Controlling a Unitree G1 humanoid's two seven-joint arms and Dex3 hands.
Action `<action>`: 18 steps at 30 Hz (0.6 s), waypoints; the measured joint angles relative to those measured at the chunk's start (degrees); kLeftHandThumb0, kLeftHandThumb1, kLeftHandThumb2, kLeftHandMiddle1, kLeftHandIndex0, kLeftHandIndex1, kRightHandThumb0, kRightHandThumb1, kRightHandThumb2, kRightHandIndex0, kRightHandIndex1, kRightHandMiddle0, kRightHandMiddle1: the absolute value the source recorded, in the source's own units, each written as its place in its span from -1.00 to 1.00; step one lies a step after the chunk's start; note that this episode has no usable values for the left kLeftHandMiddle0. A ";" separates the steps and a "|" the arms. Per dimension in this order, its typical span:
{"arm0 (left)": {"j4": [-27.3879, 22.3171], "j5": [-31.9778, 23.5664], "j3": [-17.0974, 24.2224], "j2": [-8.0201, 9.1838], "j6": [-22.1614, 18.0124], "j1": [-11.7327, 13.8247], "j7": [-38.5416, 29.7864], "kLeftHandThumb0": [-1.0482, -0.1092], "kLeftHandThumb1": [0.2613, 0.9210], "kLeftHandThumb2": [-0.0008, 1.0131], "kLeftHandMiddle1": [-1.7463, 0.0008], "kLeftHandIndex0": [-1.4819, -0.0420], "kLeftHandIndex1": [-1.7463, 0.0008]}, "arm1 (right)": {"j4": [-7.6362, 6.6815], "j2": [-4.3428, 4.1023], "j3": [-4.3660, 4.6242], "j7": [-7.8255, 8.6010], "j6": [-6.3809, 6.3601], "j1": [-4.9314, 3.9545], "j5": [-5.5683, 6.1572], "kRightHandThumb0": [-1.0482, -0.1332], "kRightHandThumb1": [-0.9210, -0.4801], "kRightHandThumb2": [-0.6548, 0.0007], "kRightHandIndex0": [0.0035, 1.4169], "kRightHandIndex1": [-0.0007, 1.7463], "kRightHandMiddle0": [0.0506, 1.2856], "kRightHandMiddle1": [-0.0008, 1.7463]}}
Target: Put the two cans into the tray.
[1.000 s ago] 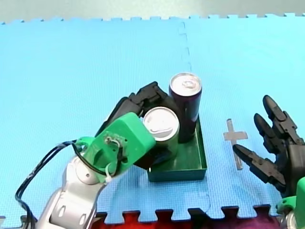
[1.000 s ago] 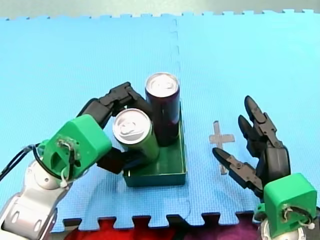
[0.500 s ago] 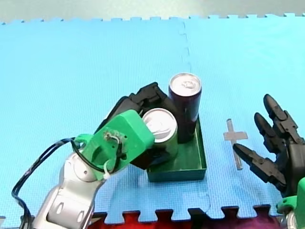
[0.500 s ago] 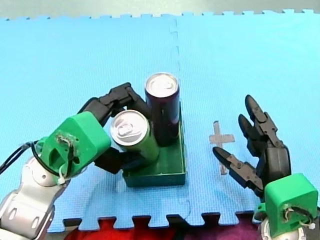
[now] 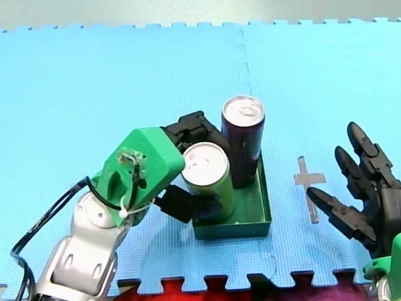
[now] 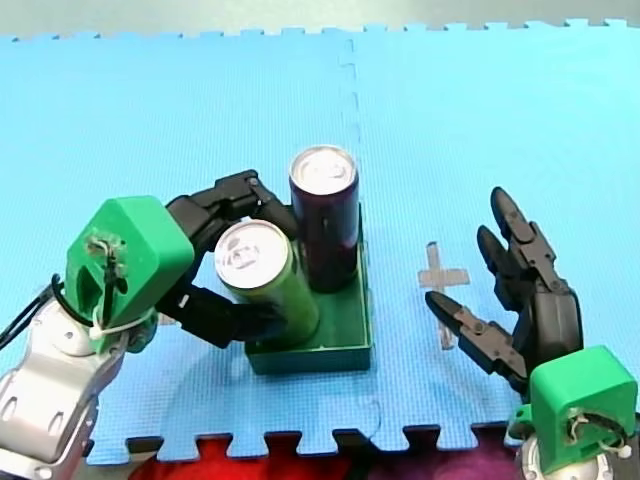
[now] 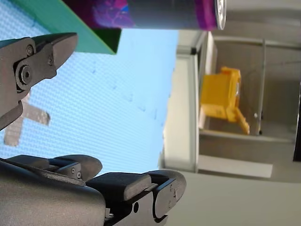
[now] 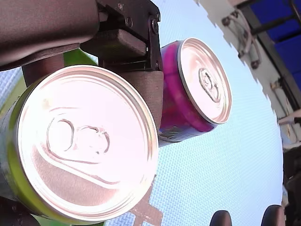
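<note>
A dark green tray [image 5: 233,228] sits on the blue foam mat. A purple can [image 5: 243,139] stands upright at the tray's far end. My left hand [image 5: 195,169] is shut on a green can [image 5: 212,179], fingers behind it and thumb in front. The green can's base is down at the tray's near left side, close beside the purple can, and it leans slightly. The second wrist view shows the green can's silver top [image 8: 84,146] between my left hand's fingers [image 8: 127,42], with the purple can [image 8: 193,89] just beyond. My right hand [image 5: 357,194] hovers over the mat to the right of the tray, holding nothing.
A grey tape cross [image 5: 308,182] lies on the mat between the tray and my right hand. The mat's jagged front edge [image 5: 207,283] runs close below the tray. In the first wrist view the purple can [image 7: 160,12] and a tray corner [image 7: 70,23] appear beyond dark fingers [image 7: 141,186].
My left wrist has swung out to the left and the green can has shifted slightly left and lower at the tray. The right hand has stayed put.
</note>
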 measured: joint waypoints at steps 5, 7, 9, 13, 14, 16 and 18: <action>-0.10 -0.88 0.00 0.74 2.10 -0.88 -1.60 0.55 -0.44 0.44 -1.00 0.16 -1.00 | 0.21 0.10 0.02 -0.04 -0.03 -0.01 -0.05 -0.59 -0.27 1.00 -0.44 -1.00 -0.51 -1.00; -0.14 -1.08 -0.04 1.01 2.82 -1.24 -2.12 0.54 -0.43 0.43 -1.00 0.16 -1.00 | 0.25 0.18 0.07 -0.06 -0.04 -0.01 -0.09 -0.59 -0.27 1.00 -0.44 -1.00 -0.51 -1.00; -0.32 -1.14 -0.12 1.17 3.32 -1.40 -2.44 0.53 -0.42 0.43 -1.00 0.16 -1.00 | 0.26 0.27 0.13 -0.06 -0.06 0.01 -0.11 -0.59 -0.27 1.00 -0.44 -1.00 -0.51 -1.00; -1.10 -1.18 -0.25 1.33 4.59 -1.48 -2.75 0.52 -0.40 0.43 -1.00 0.16 -1.00 | 0.26 0.47 0.32 -0.08 -0.25 0.18 -0.20 -0.59 -0.27 1.00 -0.44 -1.00 -0.51 -1.00; -1.31 -1.18 -0.27 1.35 4.87 -1.48 -2.76 0.52 -0.40 0.43 -1.00 0.16 -1.00 | 0.25 0.55 0.38 -0.10 -0.33 0.25 -0.23 -0.59 -0.27 1.00 -0.44 -1.00 -0.51 -1.00; -1.81 -1.12 -0.41 1.39 5.22 -1.45 -2.73 0.52 -0.39 0.43 -1.00 0.16 -1.00 | 0.25 0.65 0.45 -0.11 -0.46 0.42 -0.23 -0.60 -0.28 1.00 -0.44 -1.00 -0.51 -1.00; -2.18 -0.59 -0.76 1.40 5.24 -1.33 -2.22 0.52 -0.38 0.42 -1.00 0.15 -1.00 | 0.33 0.69 0.46 -0.11 -0.63 0.47 -0.21 -0.60 -0.28 1.00 -0.44 -1.00 -0.51 -1.00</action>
